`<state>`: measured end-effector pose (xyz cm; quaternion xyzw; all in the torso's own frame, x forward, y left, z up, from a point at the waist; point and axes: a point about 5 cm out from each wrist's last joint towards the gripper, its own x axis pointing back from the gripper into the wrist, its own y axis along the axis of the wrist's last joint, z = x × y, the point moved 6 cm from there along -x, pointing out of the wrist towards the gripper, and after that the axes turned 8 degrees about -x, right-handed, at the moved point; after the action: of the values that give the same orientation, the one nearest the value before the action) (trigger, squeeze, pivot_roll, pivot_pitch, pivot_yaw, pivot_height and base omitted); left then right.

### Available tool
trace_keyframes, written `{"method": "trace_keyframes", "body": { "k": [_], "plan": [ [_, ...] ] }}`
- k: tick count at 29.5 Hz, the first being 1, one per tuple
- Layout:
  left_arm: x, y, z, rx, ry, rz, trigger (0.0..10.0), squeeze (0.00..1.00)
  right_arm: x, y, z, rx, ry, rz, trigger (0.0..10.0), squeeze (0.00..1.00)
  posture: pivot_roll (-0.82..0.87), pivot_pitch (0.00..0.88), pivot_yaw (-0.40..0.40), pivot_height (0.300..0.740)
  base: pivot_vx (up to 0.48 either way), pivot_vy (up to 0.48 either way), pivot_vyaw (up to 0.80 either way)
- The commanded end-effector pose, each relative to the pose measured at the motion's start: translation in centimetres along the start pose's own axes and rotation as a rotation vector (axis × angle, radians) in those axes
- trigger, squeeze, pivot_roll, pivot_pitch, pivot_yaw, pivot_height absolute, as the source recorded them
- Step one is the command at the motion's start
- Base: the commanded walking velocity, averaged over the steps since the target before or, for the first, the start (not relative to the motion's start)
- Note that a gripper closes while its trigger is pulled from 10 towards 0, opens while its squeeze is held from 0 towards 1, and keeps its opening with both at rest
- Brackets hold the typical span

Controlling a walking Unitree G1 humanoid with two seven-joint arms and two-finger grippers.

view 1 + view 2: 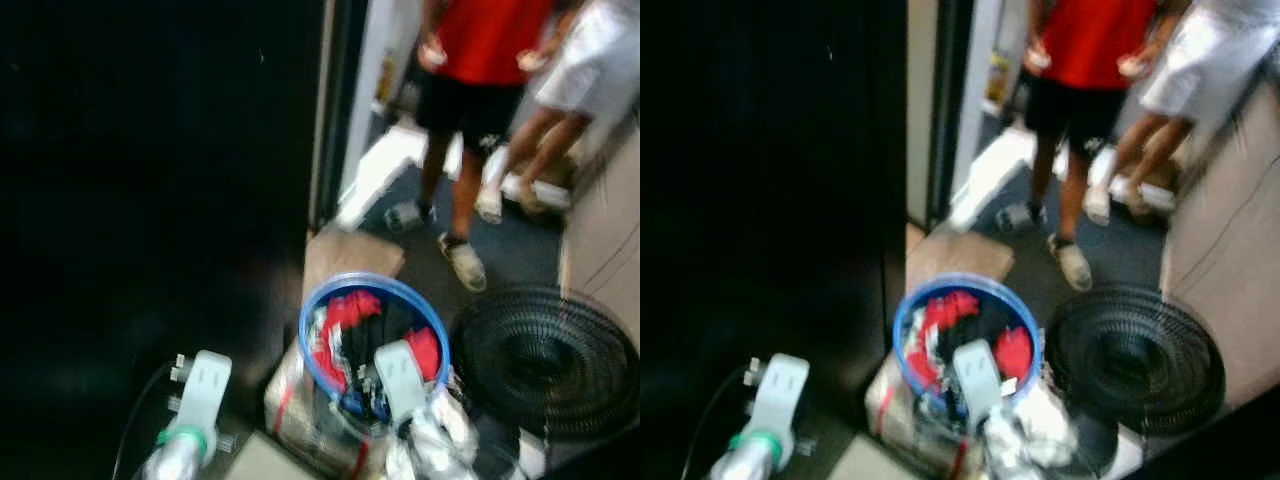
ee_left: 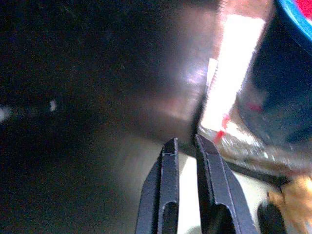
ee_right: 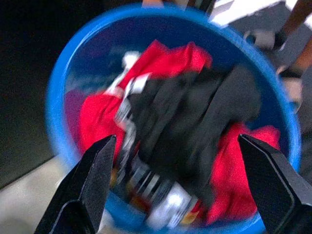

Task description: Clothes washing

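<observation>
The head views are showing a blurred scene of a dim room corner. A blue-rimmed bucket [image 1: 372, 345] is sitting low in front of the robot, resting on a taped, plastic-wrapped bundle [image 1: 300, 410] on the floor. Inside the bucket, a heap of red and black clothes [image 3: 190, 126] is lying, with some striped white fabric mixed in near the rim.

The right end effector [image 3: 183, 187] is hovering directly over the bucket's mouth, its two black fingers [image 3: 95, 180] standing wide apart on either side of the clothes and holding nothing. The left end effector [image 2: 187, 146] is hanging off to the left of the bucket, beside the wrapped bundle, its fingers nearly together with a narrow slit between them and nothing held.

A large dark panel [image 1: 150, 200] is filling the left side of the room. A flattened piece of cardboard [image 1: 350, 255] is lying on the floor just behind the bucket. To the right of the bucket, a round black fan is standing. Farther back, beyond a doorway, two people are standing on a dark blue floor [image 1: 520, 245], one in a red shirt [image 1: 485, 40] and black shorts, the other in white clothing [image 1: 590, 55].
</observation>
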<state>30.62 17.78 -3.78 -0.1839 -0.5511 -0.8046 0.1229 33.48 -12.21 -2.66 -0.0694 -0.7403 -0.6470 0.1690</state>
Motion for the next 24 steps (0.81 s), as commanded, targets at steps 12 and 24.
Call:
{"method": "trace_keyframes", "body": {
  "k": [12,24],
  "plan": [
    [-0.13,-0.37,-0.21,-0.005,-0.024,0.022,10.0,0.0,0.4,-1.3,-0.86,-0.033,-0.037,0.048,10.0,0.0,0.18,0.0,-0.049,0.74,0.0,0.0,-0.53],
    [-0.31,-0.32,-0.19,-0.012,-0.027,0.024,10.0,0.0,0.27,-1.07,-0.98,-0.023,-0.036,0.043,10.0,0.0,0.18,0.0,-0.05,0.74,0.0,0.0,-0.44]
  ]
}}
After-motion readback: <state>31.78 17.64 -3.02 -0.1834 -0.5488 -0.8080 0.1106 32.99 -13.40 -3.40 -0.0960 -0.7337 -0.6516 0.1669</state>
